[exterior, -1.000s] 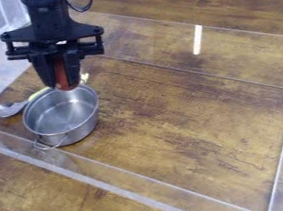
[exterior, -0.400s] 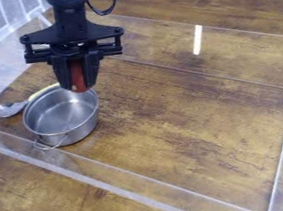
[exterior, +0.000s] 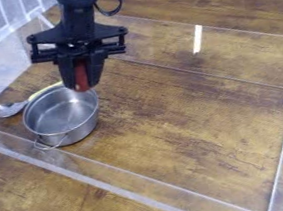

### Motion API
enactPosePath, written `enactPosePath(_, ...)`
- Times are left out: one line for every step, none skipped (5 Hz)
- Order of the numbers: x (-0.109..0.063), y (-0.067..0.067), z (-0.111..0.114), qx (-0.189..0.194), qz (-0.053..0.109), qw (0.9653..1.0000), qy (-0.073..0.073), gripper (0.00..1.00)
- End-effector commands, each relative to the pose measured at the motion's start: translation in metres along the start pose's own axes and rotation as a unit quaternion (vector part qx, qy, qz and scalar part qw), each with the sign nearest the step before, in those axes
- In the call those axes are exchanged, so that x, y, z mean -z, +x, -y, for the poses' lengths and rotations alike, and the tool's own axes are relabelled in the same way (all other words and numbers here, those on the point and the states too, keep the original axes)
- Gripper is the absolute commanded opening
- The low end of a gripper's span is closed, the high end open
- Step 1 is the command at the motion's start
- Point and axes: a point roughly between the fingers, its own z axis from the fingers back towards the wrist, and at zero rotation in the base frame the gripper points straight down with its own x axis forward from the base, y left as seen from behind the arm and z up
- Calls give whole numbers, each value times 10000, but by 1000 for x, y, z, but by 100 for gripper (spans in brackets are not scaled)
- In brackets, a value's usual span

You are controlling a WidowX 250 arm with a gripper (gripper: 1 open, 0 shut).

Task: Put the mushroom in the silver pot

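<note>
My gripper (exterior: pixel 84 83) hangs pointing down over the far right rim of the silver pot (exterior: pixel 57 137). It is shut on the mushroom (exterior: pixel 81 77), which shows as a reddish-brown piece between the dark fingers. The pot is small, round and shiny, and it stands on the wooden table at the left. Its inside looks bare.
A silver spoon (exterior: pixel 6 110) lies just left of the pot, and a small yellow-green thing (exterior: pixel 42 92) peeks out behind the pot's far rim. Low clear plastic walls (exterior: pixel 131 192) fence the wooden table along the front and right.
The wrist has shifted a little to the right, still holding the mushroom above the pot's far right rim. The pot and the spoon have not moved.
</note>
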Motion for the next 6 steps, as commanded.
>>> enactPosePath(-2,15,-11,-138,219,9996,-98,0)
enactPosePath(12,20,-23,-182,213,9996,-23,0)
enactPosePath(3,26,-23,-163,189,9997,-17,100)
enactPosePath(5,33,-27,-373,131,9992,30,100)
enactPosePath(3,39,-29,-596,39,9982,28,100)
enactPosePath(7,35,-31,-726,-13,9974,29,100)
